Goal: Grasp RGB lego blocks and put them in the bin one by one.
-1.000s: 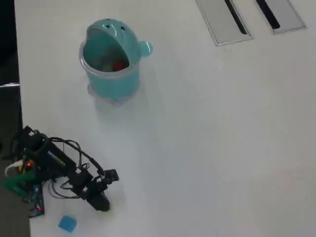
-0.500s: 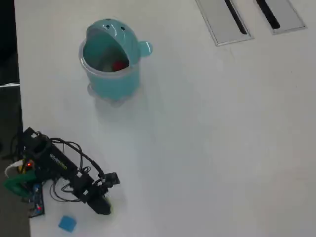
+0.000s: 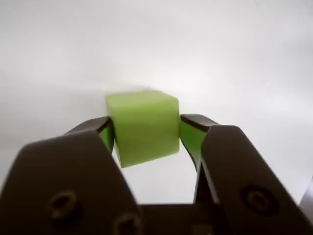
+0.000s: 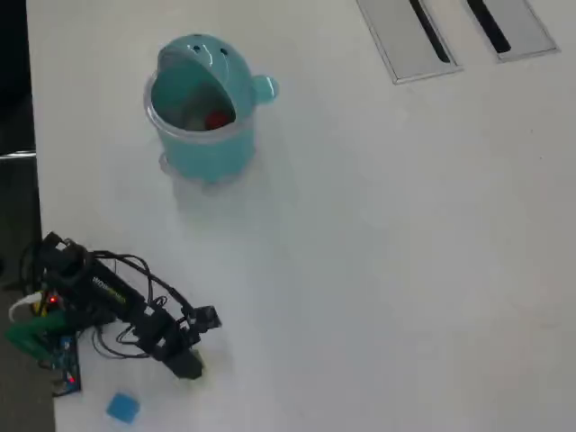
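Looking through the wrist view, you had the fingers (image 3: 145,128) pinching the green block (image 3: 143,126) squarely from both sides over bare counter (image 3: 234,58), while overhead the bin (image 4: 200,117) stood well up-frame from the gripper (image 4: 187,364), open white counter between, the blue block (image 4: 122,407) just beside.

Wide bare white table (image 4: 387,270) from arm (image 4: 117,310) toward 12 to 3 o'clock: free passage. Teal bin (image 4: 200,112) stands at 12 o'clock of gripper (image 4: 191,367), well apart, lid tipped back, mouth open. Blue block (image 4: 122,408) near gripper at 8 o'clock. Two grey slotted plates (image 4: 454,31) flush at table's 1 o'clock corner. Table edge close at 9 o'clock.

Wrist view: yellowish-green block (image 3: 143,126) fills gap between jaws.
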